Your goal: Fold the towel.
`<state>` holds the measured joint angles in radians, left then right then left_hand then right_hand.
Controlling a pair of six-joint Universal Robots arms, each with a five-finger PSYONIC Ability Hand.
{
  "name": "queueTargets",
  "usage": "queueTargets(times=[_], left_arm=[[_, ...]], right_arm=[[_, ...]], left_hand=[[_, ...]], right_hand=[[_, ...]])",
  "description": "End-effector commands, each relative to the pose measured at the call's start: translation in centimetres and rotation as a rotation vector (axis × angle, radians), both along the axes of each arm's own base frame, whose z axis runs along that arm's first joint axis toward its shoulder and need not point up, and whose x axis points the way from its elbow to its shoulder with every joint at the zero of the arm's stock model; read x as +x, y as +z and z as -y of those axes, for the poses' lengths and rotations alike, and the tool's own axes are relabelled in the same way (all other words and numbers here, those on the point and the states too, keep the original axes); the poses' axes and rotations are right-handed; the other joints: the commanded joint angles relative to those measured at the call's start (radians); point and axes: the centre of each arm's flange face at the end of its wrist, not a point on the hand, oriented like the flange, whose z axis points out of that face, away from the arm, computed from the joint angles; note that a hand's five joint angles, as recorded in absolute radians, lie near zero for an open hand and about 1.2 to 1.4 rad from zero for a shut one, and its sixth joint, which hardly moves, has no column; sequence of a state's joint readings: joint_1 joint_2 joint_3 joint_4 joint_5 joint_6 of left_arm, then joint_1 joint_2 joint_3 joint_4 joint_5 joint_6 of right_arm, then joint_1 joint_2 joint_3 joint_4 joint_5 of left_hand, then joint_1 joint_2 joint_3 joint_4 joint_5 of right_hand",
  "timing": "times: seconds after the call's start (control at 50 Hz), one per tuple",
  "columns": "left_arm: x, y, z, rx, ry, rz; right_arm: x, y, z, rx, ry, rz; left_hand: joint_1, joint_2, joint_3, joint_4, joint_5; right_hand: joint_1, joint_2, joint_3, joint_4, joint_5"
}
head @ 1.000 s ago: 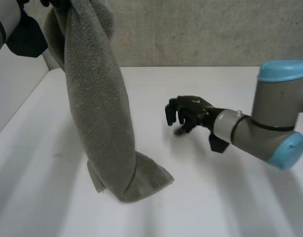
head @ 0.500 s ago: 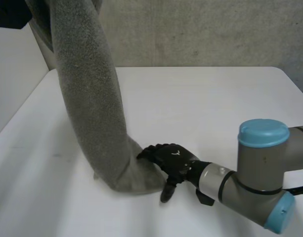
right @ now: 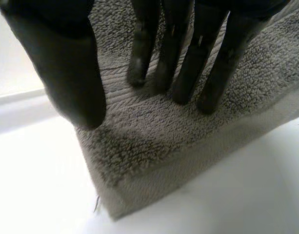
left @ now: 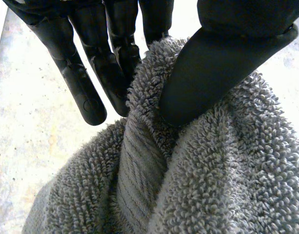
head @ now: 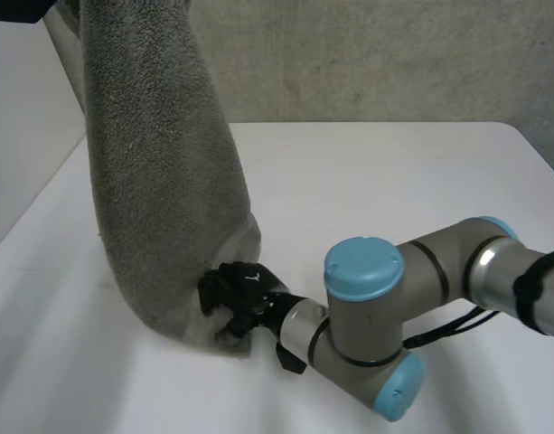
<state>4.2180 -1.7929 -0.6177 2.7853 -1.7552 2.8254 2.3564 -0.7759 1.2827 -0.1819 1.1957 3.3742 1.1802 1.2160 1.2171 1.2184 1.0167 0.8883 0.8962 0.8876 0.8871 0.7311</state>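
A grey terry towel point(head: 159, 181) hangs in a long bunched column, its lower end resting on the white table point(head: 394, 181). My left hand point(left: 222, 63) holds its top edge, pinching the towel point(left: 212, 185) between thumb and fingers. My right hand point(head: 236, 297) is low on the table at the towel's lower end. In the right wrist view its fingers point(right: 188, 68) are nearly straight, with their tips on the towel point(right: 188, 141) near a bottom corner. The thumb point(right: 66, 63) stands apart at the towel's side edge.
My right arm's elbow point(head: 367, 307) with its light-blue caps lies across the front of the table. A concrete wall point(head: 394, 54) stands behind the table's far edge. The table's left edge runs close beside the hanging towel.
My right hand has swept from the table's middle leftward and nearer, onto the towel's lower end. The towel's flat tail has gathered under the column.
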Motion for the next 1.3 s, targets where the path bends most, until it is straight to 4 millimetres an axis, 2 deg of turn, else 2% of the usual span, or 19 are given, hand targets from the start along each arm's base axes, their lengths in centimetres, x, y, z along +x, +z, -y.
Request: queueTargets(times=[0.02, 0.12, 0.16, 0.28, 0.3, 0.32, 0.34, 0.4, 0.58, 0.64, 0.82, 0.94, 1.0, 1.04, 1.06, 1.1, 1.16, 1.2, 1.3], left_arm=[[-0.1, -1.3, 0.6, 0.057, -0.009, -0.012], [0.0, -2.7, 1.2, 0.097, 0.006, 0.008], [0.0, -3.8, 1.6, 0.134, 0.006, 0.026], [-0.1, -5.7, 2.0, 0.191, 0.008, 0.06], [0.0, -6.3, 2.1, 0.21, 0.012, 0.069], [0.1, -6.7, 2.1, 0.223, 0.013, 0.079], [0.1, -6.7, 2.1, 0.223, 0.013, 0.08], [0.1, -7.3, 2.0, 0.242, 0.011, 0.095], [0.4, -5.6, -0.1, 0.202, -0.051, 0.094], [0.5, -4.9, -0.9, 0.184, -0.074, 0.089], [1.1, -3.9, -2.0, 0.155, -0.08, 0.08], [1.0, -4.0, -2.0, 0.156, -0.082, 0.079], [1.1, -4.1, -1.9, 0.163, -0.078, 0.079], [1.1, -4.7, -1.7, 0.174, -0.077, 0.089], [1.1, -4.7, -1.7, 0.174, -0.077, 0.089], [1.1, -5.0, -1.5, 0.182, -0.072, 0.093], [1.1, -5.1, -1.4, 0.182, -0.068, 0.094], [1.3, -5.4, -0.7, 0.193, -0.053, 0.097], [2.1, -6.2, 0.8, 0.218, -0.013, 0.1]], right_arm=[[0.2, 0.3, 0.8, -0.025, -0.032, -0.021], [-1.6, 2.4, 1.9, -0.119, -0.046, -0.06], [-4.3, 3.8, 4.8, -0.211, -0.11, -0.102], [-7.5, 5.9, 7.8, -0.307, -0.184, -0.147], [-8.3, 6.3, 8.3, -0.303, -0.196, -0.159], [-9.1, 6.5, 9.1, -0.282, -0.21, -0.17], [-9.1, 6.5, 9.1, -0.282, -0.211, -0.17], [-10.5, 6.9, 10.3, -0.237, -0.216, -0.179], [-7.9, 8.6, 14.0, -0.138, -0.095, -0.019], [-6.4, 7.5, 15.0, -0.044, -0.03, 0.031], [-1.0, 4.2, 13.0, 0.128, 0.232, 0.11], [0.5, 3.3, 11.2, 0.146, 0.293, 0.111], [1.2, 3.2, 10.2, 0.144, 0.319, 0.11], [1.5, 3.5, 10.2, 0.117, 0.309, 0.113], [1.5, 3.5, 10.2, 0.117, 0.309, 0.114], [1.6, 4.5, 11.0, 0.067, 0.276, 0.126], [1.3, 5.4, 11.8, 0.031, 0.235, 0.131], [-1.0, 7.7, 15.2, -0.05, 0.107, 0.132], [-4.8, 11.8, 18.2, -0.235, -0.015, 0.079]], left_hand=[[0.216, 0.18, 0.179, 0.178, 0.205], [0.216, 0.18, 0.179, 0.178, 0.205], [0.216, 0.18, 0.179, 0.178, 0.205], [0.216, 0.18, 0.179, 0.178, 0.205], [0.216, 0.18, 0.179, 0.178, 0.205], [0.216, 0.18, 0.179, 0.178, 0.205], [0.216, 0.18, 0.179, 0.178, 0.205], [0.216, 0.18, 0.179, 0.178, 0.205], [0.216, 0.18, 0.179, 0.178, 0.205], [0.216, 0.18, 0.179, 0.178, 0.205], [0.216, 0.18, 0.179, 0.178, 0.205], [0.216, 0.18, 0.179, 0.178, 0.205], [0.216, 0.18, 0.179, 0.178, 0.205], [0.216, 0.18, 0.179, 0.178, 0.205], [0.216, 0.18, 0.179, 0.178, 0.205], [0.216, 0.18, 0.179, 0.178, 0.205], [0.216, 0.18, 0.179, 0.178, 0.205], [0.216, 0.18, 0.179, 0.178, 0.205], [0.216, 0.18, 0.179, 0.178, 0.205]], right_hand=[[0.508, 0.5, 0.509, 0.509, 0.491], [0.508, 0.5, 0.509, 0.509, 0.491], [0.508, 0.5, 0.509, 0.509, 0.491], [0.508, 0.5, 0.509, 0.509, 0.491], [0.291, 0.283, 0.292, 0.292, 0.274], [-0.165, -0.172, -0.164, -0.163, -0.182], [-0.169, -0.177, -0.168, -0.168, -0.187], [-0.646, -0.654, -0.645, -0.645, -0.664], [-0.712, -0.72, -0.712, -0.711, -0.73], [-0.714, -0.722, -0.713, -0.713, -0.731], [-0.706, -0.714, -0.706, -0.705, -0.724], [-0.636, -0.644, -0.635, -0.635, -0.653], [-0.366, -0.374, -0.365, -0.365, -0.383], [0.09, 0.082, 0.09, 0.091, 0.072], [0.092, 0.084, 0.093, 0.093, 0.075], [0.46, 0.452, 0.461, 0.461, 0.443], [0.508, 0.5, 0.509, 0.509, 0.491], [0.508, 0.5, 0.509, 0.509, 0.491], [0.508, 0.5, 0.509, 0.509, 0.491]])
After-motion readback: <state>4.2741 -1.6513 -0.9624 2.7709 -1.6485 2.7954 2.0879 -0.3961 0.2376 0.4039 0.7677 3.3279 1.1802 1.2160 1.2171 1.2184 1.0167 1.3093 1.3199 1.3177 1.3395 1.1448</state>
